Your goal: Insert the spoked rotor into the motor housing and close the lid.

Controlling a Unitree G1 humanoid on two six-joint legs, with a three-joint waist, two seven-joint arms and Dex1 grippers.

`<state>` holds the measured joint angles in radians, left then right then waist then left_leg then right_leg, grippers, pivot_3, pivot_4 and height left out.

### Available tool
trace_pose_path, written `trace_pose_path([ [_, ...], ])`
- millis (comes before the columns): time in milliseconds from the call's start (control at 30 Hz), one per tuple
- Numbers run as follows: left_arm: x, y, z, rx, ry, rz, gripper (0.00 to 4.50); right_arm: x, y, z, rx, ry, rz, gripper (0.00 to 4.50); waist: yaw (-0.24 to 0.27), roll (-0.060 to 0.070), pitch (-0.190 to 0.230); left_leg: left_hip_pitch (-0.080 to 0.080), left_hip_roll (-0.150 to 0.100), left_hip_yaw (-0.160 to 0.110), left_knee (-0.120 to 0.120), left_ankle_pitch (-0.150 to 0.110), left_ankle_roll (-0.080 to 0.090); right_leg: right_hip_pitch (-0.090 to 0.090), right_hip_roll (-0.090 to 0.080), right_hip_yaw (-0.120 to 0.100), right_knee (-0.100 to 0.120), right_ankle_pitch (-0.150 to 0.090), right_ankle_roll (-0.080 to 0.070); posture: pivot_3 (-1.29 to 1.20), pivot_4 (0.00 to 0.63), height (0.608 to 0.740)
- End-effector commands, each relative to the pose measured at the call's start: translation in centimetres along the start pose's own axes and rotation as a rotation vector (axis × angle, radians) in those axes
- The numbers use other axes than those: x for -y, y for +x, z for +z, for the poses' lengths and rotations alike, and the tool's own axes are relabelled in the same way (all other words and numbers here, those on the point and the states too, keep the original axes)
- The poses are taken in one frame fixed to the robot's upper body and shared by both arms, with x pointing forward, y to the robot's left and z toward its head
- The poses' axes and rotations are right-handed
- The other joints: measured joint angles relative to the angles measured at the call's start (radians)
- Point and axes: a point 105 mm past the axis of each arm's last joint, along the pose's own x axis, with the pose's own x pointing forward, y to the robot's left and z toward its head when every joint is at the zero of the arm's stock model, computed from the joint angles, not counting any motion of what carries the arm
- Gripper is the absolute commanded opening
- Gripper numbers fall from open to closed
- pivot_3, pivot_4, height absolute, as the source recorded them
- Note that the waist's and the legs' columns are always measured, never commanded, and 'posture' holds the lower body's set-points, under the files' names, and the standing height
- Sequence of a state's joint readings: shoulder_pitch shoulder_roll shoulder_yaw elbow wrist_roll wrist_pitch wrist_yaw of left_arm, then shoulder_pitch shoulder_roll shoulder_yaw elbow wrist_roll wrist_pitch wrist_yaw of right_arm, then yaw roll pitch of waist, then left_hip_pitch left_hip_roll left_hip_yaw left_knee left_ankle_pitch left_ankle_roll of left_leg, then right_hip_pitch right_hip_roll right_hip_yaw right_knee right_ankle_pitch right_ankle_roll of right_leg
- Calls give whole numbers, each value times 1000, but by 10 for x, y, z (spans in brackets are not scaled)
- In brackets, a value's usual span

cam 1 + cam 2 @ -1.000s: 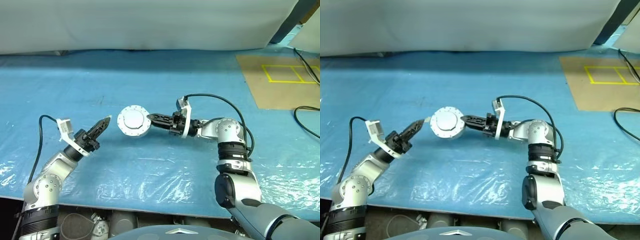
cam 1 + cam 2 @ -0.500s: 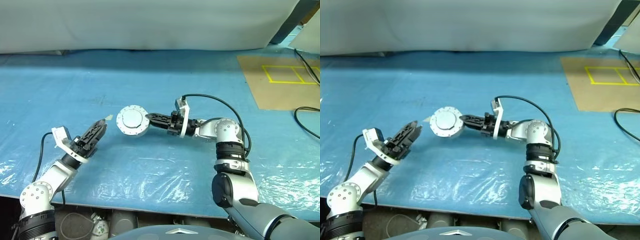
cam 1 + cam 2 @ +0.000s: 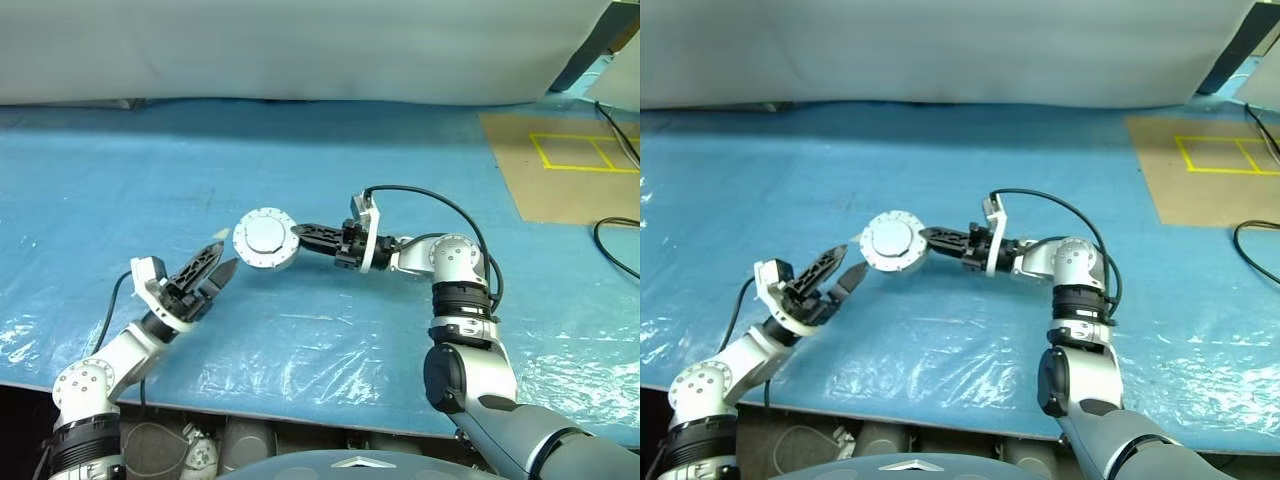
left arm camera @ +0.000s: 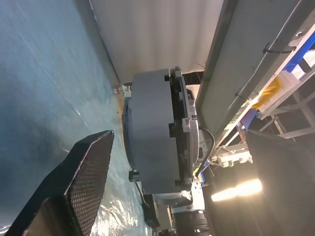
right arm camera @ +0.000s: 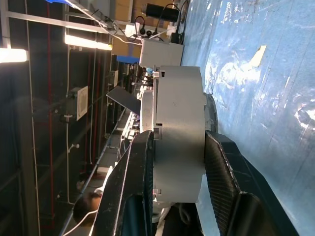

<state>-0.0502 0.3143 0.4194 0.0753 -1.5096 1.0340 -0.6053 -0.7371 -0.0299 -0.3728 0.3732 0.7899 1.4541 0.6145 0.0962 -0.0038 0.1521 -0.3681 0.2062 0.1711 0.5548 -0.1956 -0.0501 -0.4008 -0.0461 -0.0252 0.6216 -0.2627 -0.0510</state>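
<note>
My right gripper [image 3: 298, 232] reaches in from the right and is shut on the motor housing [image 3: 280, 261], a short silver cylinder held just above the blue sheet. In the right wrist view its two black fingers [image 5: 141, 187] clamp the housing's [image 5: 179, 132] side wall. The lid [image 3: 262, 236] sits on the housing, its plain pale grey face and toothed rim toward me. My left gripper [image 3: 227, 254] is open just left of the housing, tips close to it but apart. One left finger [image 4: 83, 182] shows beside the housing [image 4: 150, 132]. The spoked rotor is out of view.
A crinkled blue plastic sheet [image 3: 330, 330] covers the table. A brown board with yellow tape rectangles [image 3: 560, 160] lies at the back right, and a black cable [image 3: 615, 235] runs along the right edge. A small pale scrap [image 5: 256, 56] lies on the sheet near the housing.
My left gripper has gone from shut to open, rolled at the wrist, and shifted right toward the housing. The right gripper and housing have kept still.
</note>
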Motion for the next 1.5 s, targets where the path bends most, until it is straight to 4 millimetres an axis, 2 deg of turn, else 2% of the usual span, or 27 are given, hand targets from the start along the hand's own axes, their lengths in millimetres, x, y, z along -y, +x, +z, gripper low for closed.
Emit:
trace_pose_path([
  [33,0,6,-2,-20,-9,-21,4477,-25,4,8,11,-52,113,1163,0,0,0,0,0,0,0,0,0,0,0,0,0,0,0,0,150,740],
  [167,-9,10,-7,-43,-31,-7,4477,-25,4,8,12,-55,110,1163,0,0,0,0,0,0,2,0,0,0,0,0,1,0,0,0,150,740],
  [467,1,48,-13,-87,-25,-112,4477,-24,4,6,8,-57,99,1163,0,0,0,-1,0,-2,6,0,0,2,0,0,2,1,1,0,150,740],
  [700,-12,49,-11,-76,64,-13,4477,-21,2,5,15,-59,87,1163,0,0,0,-1,0,-2,6,0,0,2,0,0,2,1,1,0,150,740],
  [800,-8,54,-11,-76,106,-21,4477,-20,3,5,17,-57,83,1163,1,0,0,-1,0,-3,6,0,0,2,0,0,2,1,1,0,150,740],
  [933,-5,54,-9,-65,119,-35,3204,-18,3,4,16,-55,78,1163,0,0,0,-1,0,-3,6,0,0,2,0,0,2,1,1,0,150,740],
  [1000,-6,55,-9,-68,128,-24,2718,-18,4,3,15,-54,77,1163,1,0,0,-1,0,-3,6,0,0,2,0,0,2,1,1,0,150,740],
  [1200,2,52,-10,-69,121,-68,2711,-17,4,3,18,-50,76,1163,1,0,0,-1,0,-3,6,0,0,2,0,0,2,1,1,0,150,740],
  [1267,-2,54,-10,-71,148,-31,2711,-17,3,3,21,-43,79,1163,1,0,0,-1,0,-3,6,0,0,2,0,0,2,1,1,0,150,740],
  [1400,11,59,-8,-46,128,-130,2711,-14,4,2,22,-33,71,1163,1,0,0,-1,0,-3,6,0,0,2,0,0,2,1,1,0,150,740],
  [1500,-2,64,-9,-54,155,-41,2711,-14,6,0,12,-74,54,1163,1,0,0,-1,0,-3,6,0,0,2,0,0,2,1,1,0,150,740],
])
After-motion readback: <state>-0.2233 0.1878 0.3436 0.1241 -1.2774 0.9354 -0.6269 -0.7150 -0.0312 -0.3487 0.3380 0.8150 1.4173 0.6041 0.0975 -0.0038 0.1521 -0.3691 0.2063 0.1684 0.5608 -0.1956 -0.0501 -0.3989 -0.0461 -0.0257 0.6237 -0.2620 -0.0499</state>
